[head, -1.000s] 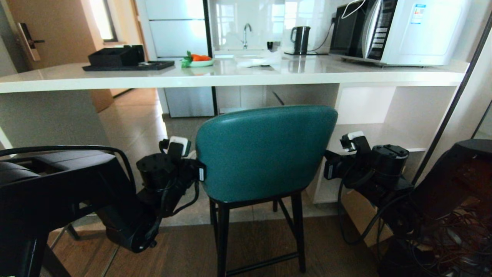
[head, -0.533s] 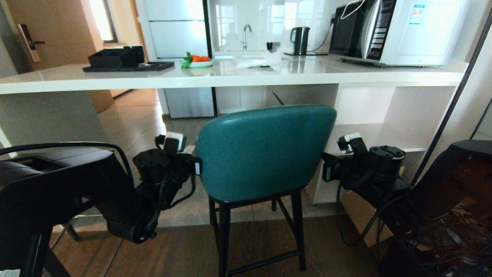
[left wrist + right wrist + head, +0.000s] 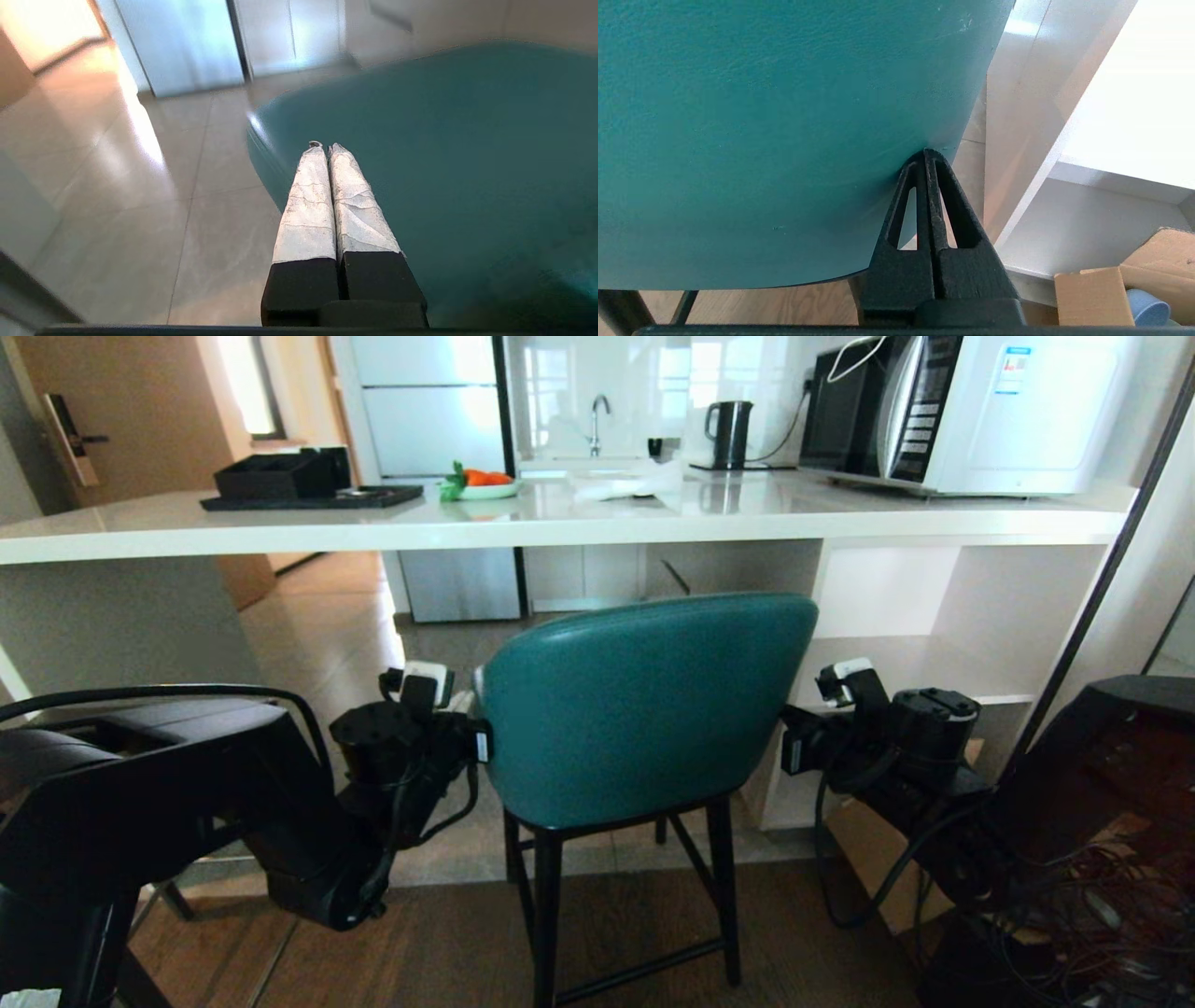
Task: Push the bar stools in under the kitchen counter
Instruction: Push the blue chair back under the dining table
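Observation:
A teal bar stool (image 3: 635, 709) with black legs stands facing the kitchen counter (image 3: 560, 527), its curved back below the white slab's edge. My left gripper (image 3: 470, 709) is at the left side of the stool's back; in the left wrist view its taped fingers (image 3: 322, 145) are shut and lie against the teal leather (image 3: 444, 154). On the right side of the back, my right gripper (image 3: 786, 739) is also shut. Its black tips (image 3: 927, 151) touch the right edge of the teal back (image 3: 761, 140).
The counter's open white shelf unit (image 3: 915, 644) stands just right of the stool. A microwave (image 3: 971, 411), kettle (image 3: 730, 432), black tray (image 3: 308, 485) and plate of carrots (image 3: 485, 483) sit on the slab. A cardboard box (image 3: 1092, 298) and cables (image 3: 1102, 915) lie lower right.
The teal stool's legs have edged slightly toward the counter. Both shut grippers have stayed at the sides of its back.

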